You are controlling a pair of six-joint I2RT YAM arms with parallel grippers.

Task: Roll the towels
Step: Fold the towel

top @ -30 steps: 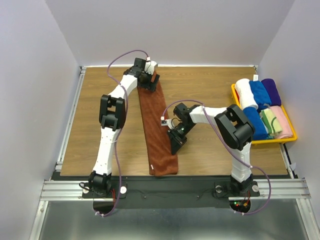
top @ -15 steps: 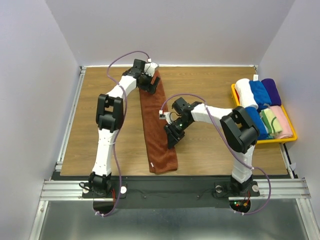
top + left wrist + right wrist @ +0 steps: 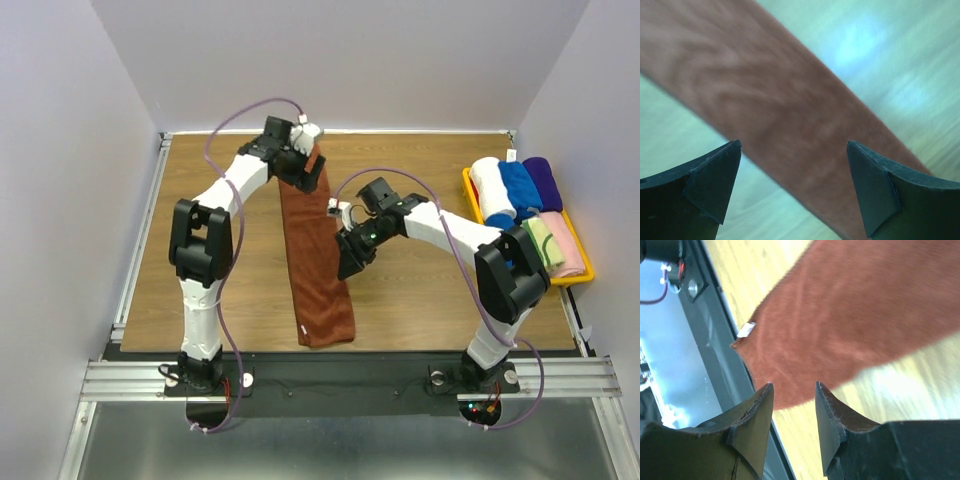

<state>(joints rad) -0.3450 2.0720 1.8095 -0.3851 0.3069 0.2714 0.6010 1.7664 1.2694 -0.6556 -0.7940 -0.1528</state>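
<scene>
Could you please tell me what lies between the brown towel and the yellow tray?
In the top view, bare wooden table lies between brown towel and yellow tray, with the right arm stretched over it toward the towel.

A wood-grain bench [image 3: 430,300] fills the middle of the top view, its grain running from 9 to 3 o'clock. Plain pale walls close it in on three sides: a back wall [image 3: 340,60] at 12 o'clock, a left wall [image 3: 60,200] at 9 and a right wall [image 3: 600,90] at 3. A slotted aluminium rail [image 3: 340,385] runs along the bench's near edge at 6 o'clock, with a dull grey metal floor [image 3: 340,440] below it. The light is soft and even, leaving pale glare patches [image 3: 860,40] on the wood.
</scene>
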